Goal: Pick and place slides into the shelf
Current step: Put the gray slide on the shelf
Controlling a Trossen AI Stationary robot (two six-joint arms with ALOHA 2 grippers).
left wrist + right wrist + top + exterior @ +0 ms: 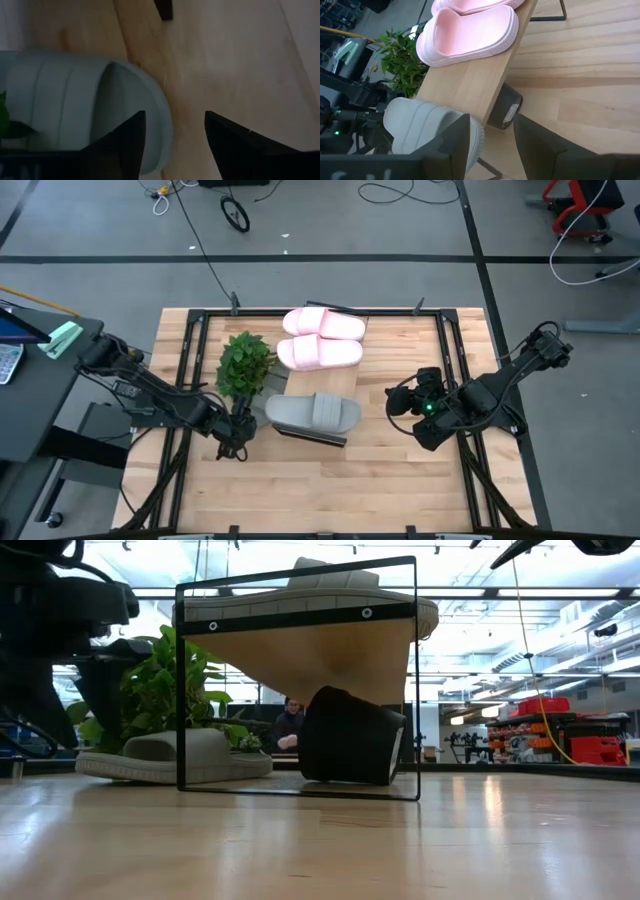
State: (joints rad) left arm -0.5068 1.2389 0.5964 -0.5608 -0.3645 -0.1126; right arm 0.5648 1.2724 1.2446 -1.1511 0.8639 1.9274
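Two pale pink slides [322,323] [318,352] lie on the far half of the shelf [337,382]. One grey slide [312,412] lies on the shelf's near end. A second grey slide [170,755] rests sole down on the table left of the shelf, by the plant. My left gripper [238,445] is open and points down just off this slide's end [65,100]; one finger stands over its rim, the other over bare table. My right gripper [400,402] is open and empty, to the right of the shelf, facing it [492,150].
A leafy green plant [243,363] stands against the shelf's left side. A dark pot-like object [350,735] lies under the shelf top. The shelf's thin black frame legs [180,690] stand on the table. There is bare wood along the table's near edge.
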